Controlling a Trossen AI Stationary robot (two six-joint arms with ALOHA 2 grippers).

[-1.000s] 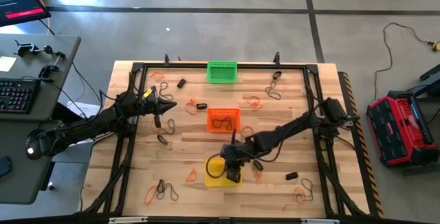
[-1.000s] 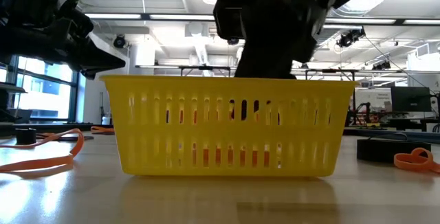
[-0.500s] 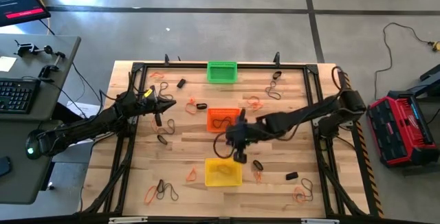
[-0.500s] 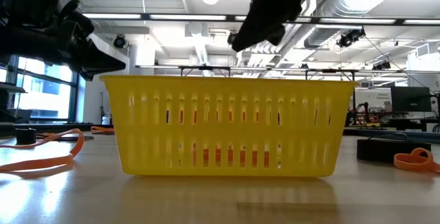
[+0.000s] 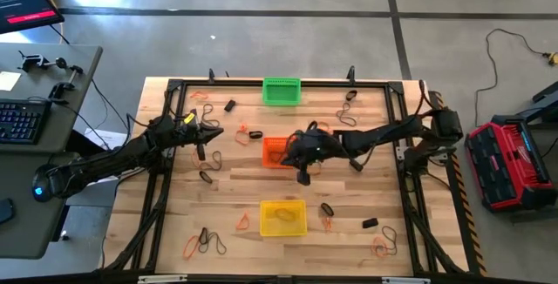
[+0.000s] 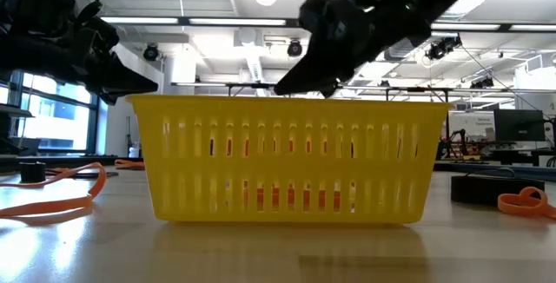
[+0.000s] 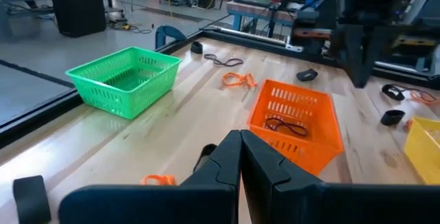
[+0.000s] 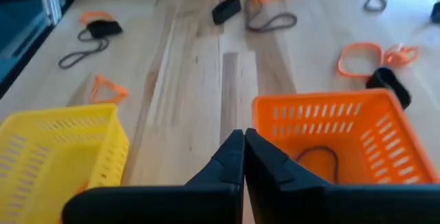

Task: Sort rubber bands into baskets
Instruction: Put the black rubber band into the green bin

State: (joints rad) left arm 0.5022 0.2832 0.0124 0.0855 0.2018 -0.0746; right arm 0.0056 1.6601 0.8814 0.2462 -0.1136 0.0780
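The right tool [image 5: 302,177] is hanging just beside the orange basket [image 5: 281,152], fingers pressed together and holding nothing. A dark band [image 7: 283,125] is lying inside that basket. The yellow basket [image 5: 283,218] is sitting nearer the front edge, the green basket [image 5: 282,91] at the far edge. Loose bands [image 5: 200,241] are lying scattered over the worktop [image 5: 235,188]. The left tool [image 5: 217,132] is waiting over the left side, fingers pressed together.

Left gripper [image 7: 240,157] fingers [image 7: 223,165] are seen pressed together, nothing between them. Green basket [image 7: 124,80] is set on the wooden tabletop [image 7: 172,135], well apart from the orange basket [image 7: 295,124]. A thin dark band [image 7: 283,126] is seen inside the orange basket. An orange band [image 7: 238,80] lies between the two baskets. The yellow basket [image 7: 424,141] is cut off at the frame edge.
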